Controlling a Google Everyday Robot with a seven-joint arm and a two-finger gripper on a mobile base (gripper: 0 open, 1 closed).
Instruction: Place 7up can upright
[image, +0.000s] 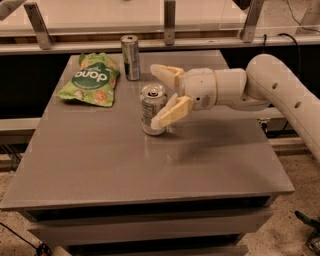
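The 7up can (151, 109) is a short silver-white can with a shiny top. It stands upright on the grey table (100, 165), near the middle. My gripper (165, 95) comes in from the right and is open. Its fingers (172, 112) are spread on either side of the can's right flank, one behind the can's top and one in front of its lower body. The fingers are close to the can but not clamped on it.
A taller, slimmer dark-silver can (131, 57) stands at the table's back edge. A green chip bag (90, 79) lies at the back left. A rail with metal posts (169, 20) runs behind the table.
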